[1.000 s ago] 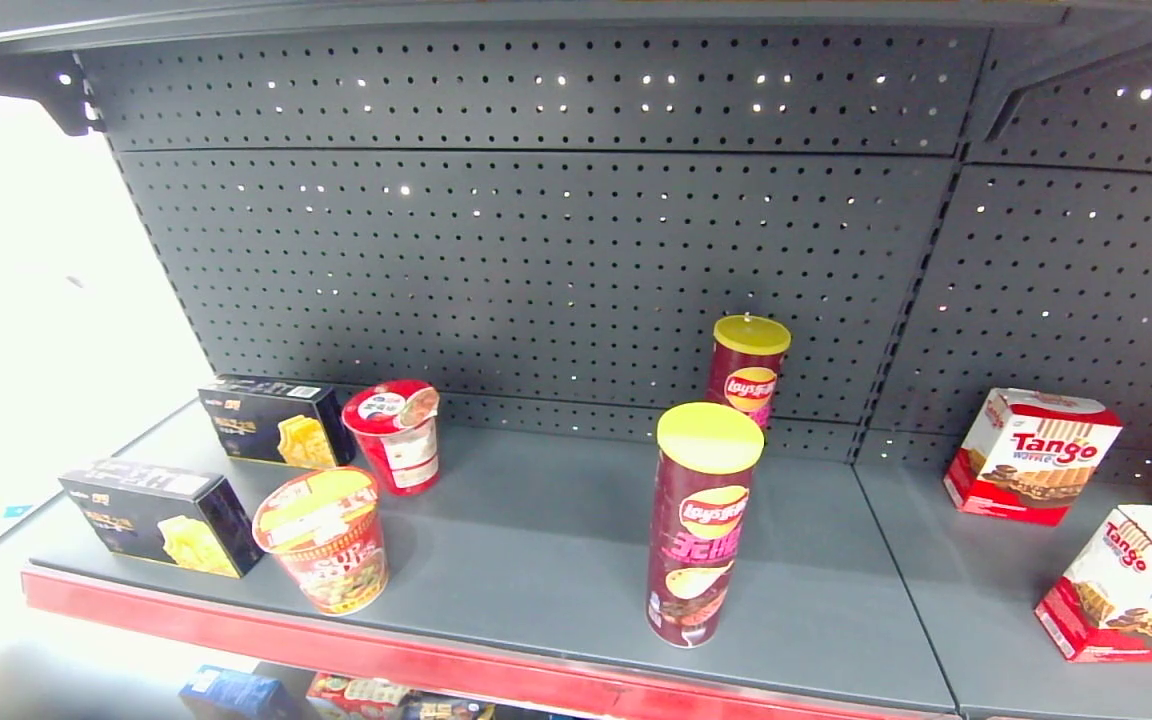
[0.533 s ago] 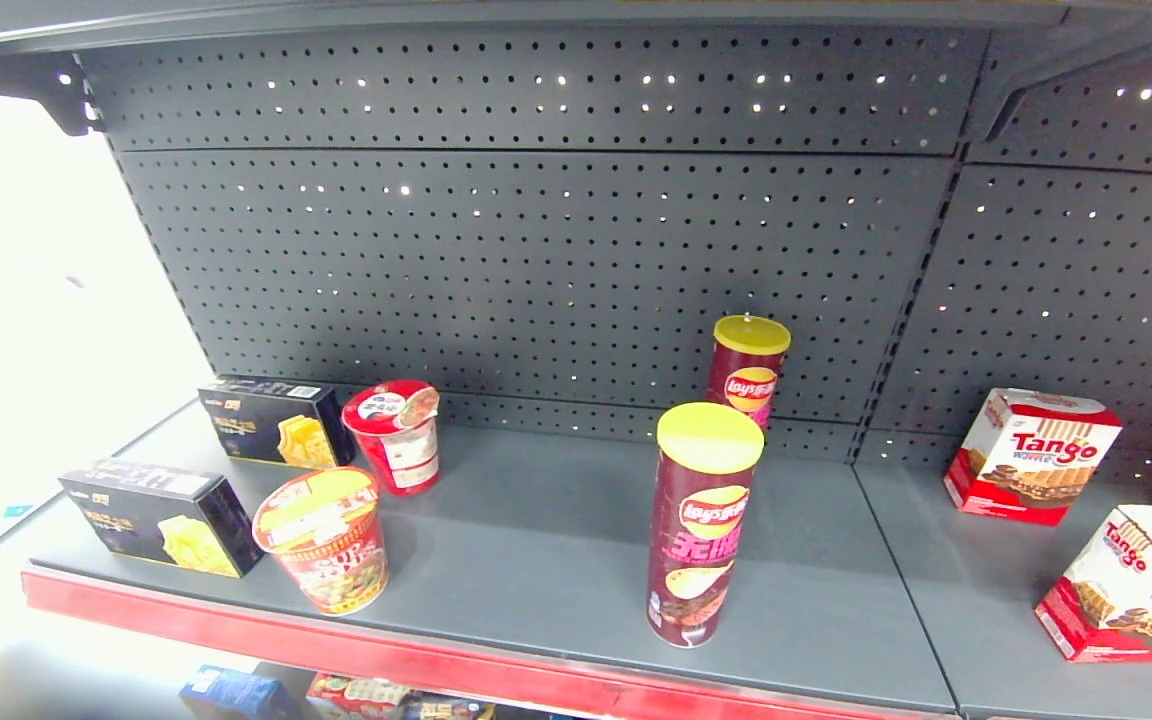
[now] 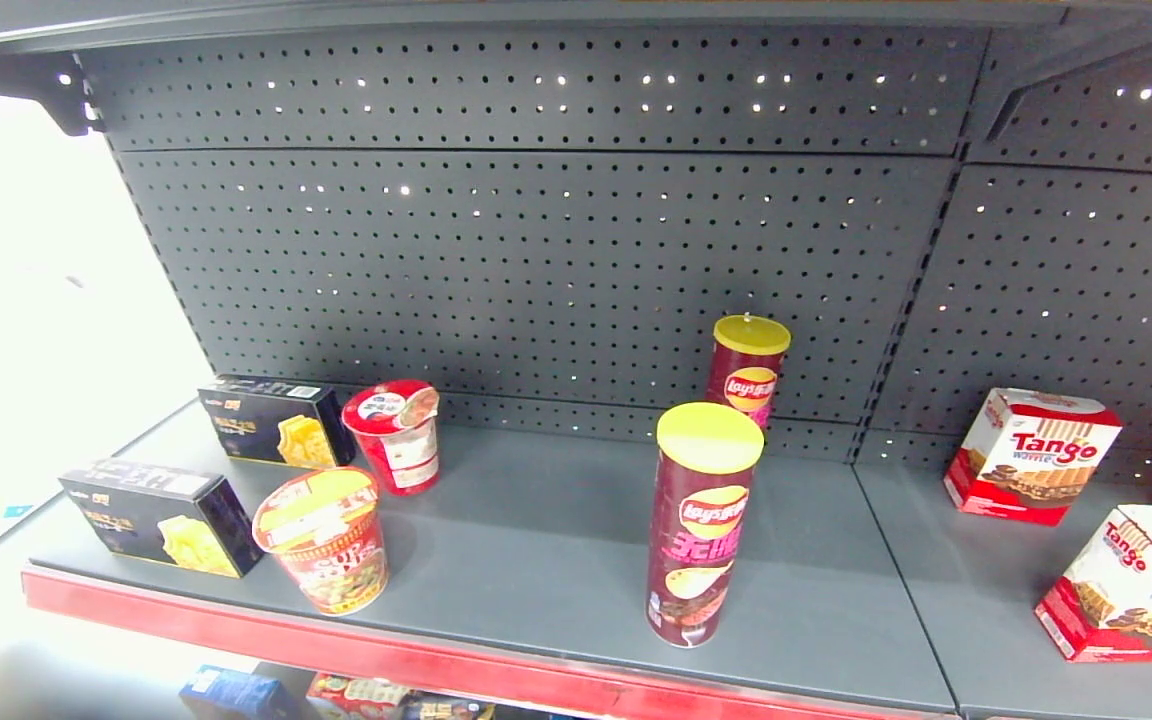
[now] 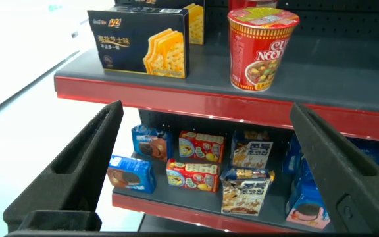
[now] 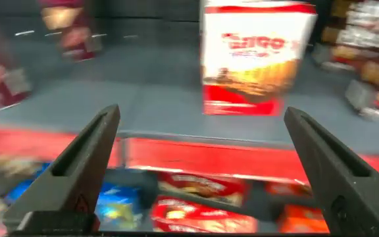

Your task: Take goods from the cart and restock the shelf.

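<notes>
A grey shelf (image 3: 536,540) has a wide bare stretch between the front noodle cup (image 3: 324,540) on the left and the tall front chip can (image 3: 704,525) at centre. A somewhat wider bare gap separates that can from the front wafer box (image 3: 1126,585) at right.

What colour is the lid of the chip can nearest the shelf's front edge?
The lid of the front chip can is yellow, best seen in the head view.
</notes>
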Robot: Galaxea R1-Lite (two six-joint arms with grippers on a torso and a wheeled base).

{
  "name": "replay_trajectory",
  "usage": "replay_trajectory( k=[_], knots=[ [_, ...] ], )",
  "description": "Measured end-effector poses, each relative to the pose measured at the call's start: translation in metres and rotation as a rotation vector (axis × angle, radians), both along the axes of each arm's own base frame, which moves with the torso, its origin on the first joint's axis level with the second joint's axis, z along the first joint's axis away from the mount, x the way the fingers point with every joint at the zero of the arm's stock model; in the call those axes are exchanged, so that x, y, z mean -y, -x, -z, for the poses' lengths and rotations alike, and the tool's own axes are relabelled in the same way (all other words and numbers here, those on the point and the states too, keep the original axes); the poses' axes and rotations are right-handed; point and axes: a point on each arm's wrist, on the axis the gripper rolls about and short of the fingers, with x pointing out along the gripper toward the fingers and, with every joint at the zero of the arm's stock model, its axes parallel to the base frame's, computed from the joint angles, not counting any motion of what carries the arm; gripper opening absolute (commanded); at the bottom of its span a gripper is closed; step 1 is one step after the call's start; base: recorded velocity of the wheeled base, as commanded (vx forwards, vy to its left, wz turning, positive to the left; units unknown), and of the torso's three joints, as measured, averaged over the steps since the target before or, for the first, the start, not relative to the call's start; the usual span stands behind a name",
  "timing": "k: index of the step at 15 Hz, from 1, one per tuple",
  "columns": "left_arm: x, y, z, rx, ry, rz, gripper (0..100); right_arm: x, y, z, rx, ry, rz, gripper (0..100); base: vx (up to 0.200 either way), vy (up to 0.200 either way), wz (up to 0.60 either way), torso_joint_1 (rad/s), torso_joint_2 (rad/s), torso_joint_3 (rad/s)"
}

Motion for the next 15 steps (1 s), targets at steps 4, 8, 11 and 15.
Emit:
replay_trajectory(
  k=[4, 8, 11, 15],
  knots=[
    [0.0000, 0.0000, 0.0000, 0.000, 0.000, 0.000, 100, 0.0022, -0.0002, -0.0001, 0.023, -0.032, 0.096, 100, 0.000, 0.000, 0.00, 0.000, 0.00, 0.000],
    [0.0000, 0.0000, 0.0000, 0.000, 0.002, -0.002, 100, 0.0032, -0.0002, 0.0005, 0.027, -0.068, 0.139, 100, 0.000, 0.000, 0.00, 0.000, 0.00, 0.000],
    [-0.0001, 0.0000, 0.0000, 0.001, 0.002, -0.002, 100, 0.0063, 0.0008, 0.0001, 0.015, 0.023, 0.287, 100, 0.000, 0.000, 0.00, 0.000, 0.00, 0.000],
    [0.0000, 0.0000, 0.0000, 0.001, 0.002, 0.001, 100, -0.0016, -0.0019, 0.0062, -0.012, -0.020, -0.074, 100, 0.000, 0.000, 0.00, 0.000, 0.00, 0.000]
  ],
)
